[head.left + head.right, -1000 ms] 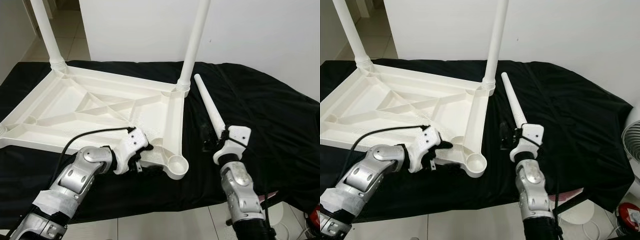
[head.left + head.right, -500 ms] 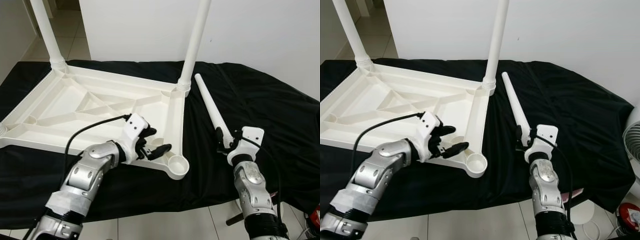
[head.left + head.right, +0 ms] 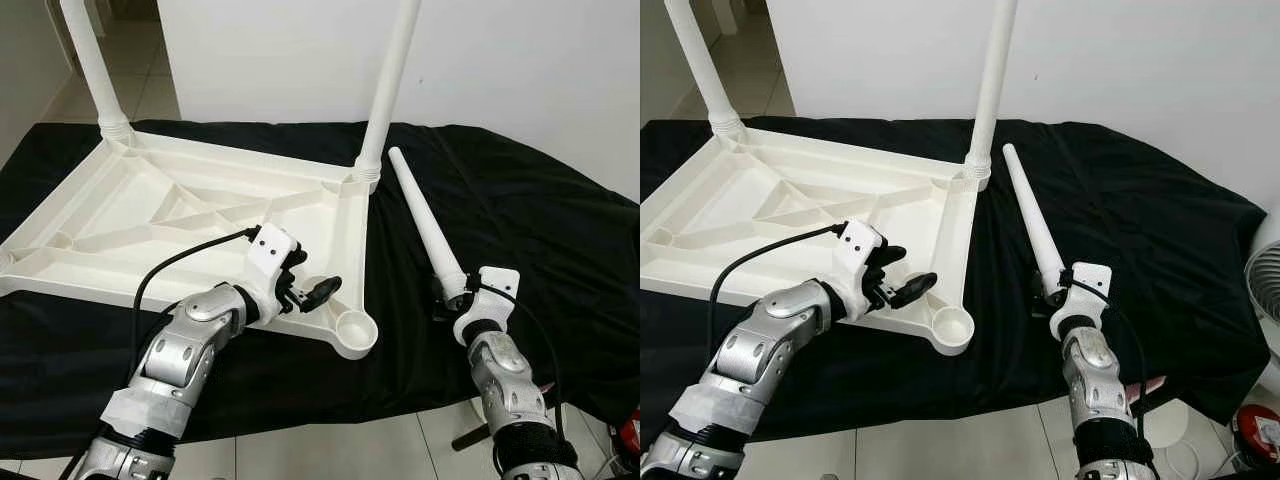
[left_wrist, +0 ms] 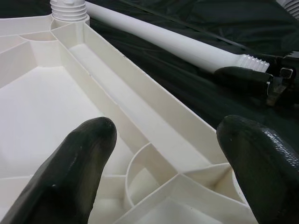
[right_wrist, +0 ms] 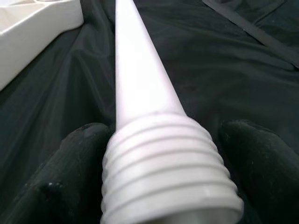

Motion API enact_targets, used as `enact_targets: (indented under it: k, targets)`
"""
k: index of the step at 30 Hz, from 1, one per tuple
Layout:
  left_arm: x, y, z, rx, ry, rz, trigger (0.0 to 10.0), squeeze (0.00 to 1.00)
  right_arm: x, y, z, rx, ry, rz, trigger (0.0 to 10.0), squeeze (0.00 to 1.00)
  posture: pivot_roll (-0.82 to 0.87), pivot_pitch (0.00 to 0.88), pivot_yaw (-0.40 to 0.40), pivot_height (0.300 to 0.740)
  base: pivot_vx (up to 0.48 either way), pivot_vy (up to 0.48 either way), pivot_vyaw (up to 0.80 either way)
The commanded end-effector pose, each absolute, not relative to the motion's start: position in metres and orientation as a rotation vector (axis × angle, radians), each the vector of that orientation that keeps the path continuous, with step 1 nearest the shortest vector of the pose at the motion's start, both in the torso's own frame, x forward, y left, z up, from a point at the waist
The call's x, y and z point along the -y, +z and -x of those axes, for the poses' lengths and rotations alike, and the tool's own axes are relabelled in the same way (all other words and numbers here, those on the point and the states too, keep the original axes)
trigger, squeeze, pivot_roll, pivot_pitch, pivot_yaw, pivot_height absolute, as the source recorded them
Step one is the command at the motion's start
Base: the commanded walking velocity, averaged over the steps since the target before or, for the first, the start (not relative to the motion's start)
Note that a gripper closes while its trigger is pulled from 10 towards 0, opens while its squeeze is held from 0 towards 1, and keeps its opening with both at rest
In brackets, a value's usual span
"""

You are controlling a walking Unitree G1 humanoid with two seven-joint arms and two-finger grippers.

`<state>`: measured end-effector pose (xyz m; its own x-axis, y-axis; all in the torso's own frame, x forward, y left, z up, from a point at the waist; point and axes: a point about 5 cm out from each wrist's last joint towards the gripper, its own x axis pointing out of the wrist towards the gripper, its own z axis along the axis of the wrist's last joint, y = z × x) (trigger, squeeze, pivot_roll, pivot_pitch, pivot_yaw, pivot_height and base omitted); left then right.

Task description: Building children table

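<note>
Two white legs (image 3: pixel 388 90) already stand up from the upside-down white table top (image 3: pixel 130 215), which lies on a black cloth (image 3: pixel 540 220). The left gripper (image 3: pixel 312 292) hovers over the table top's near edge, close to an empty round leg hole (image 3: pixel 354 327). Its fingers (image 4: pixel 84 158) are wide apart and hold nothing; the table's ribs sit between them. The right gripper (image 3: pixel 1052 292) is at the thick, ridged end of a loose leg (image 3: pixel 425 225) lying on the cloth. Its fingers (image 5: pixel 70 168) sit on both sides of that end, but I cannot tell if they squeeze it.
</note>
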<state>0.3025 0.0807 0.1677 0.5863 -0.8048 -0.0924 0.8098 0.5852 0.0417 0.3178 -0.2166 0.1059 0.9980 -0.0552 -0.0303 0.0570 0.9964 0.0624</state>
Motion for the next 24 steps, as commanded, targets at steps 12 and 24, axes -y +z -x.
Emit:
enact_targets:
  k: [12, 24]
  targets:
    - [-0.073, 0.170, -0.304, -0.055, -0.922, -0.105, 10.0, 0.00, 0.218, 0.094, -0.323, -0.139, 0.001, -0.114, 0.0, 0.00, 0.03, 0.058, -0.063, 0.740, 0.000, 0.000, 0.00]
    - [-0.072, 0.175, -0.307, -0.030, -0.912, -0.082, 10.0, 0.00, 0.220, 0.108, -0.325, -0.001, -0.063, -0.087, 10.0, 0.00, 0.04, 0.035, -0.067, 0.740, 0.000, 0.000, 0.00]
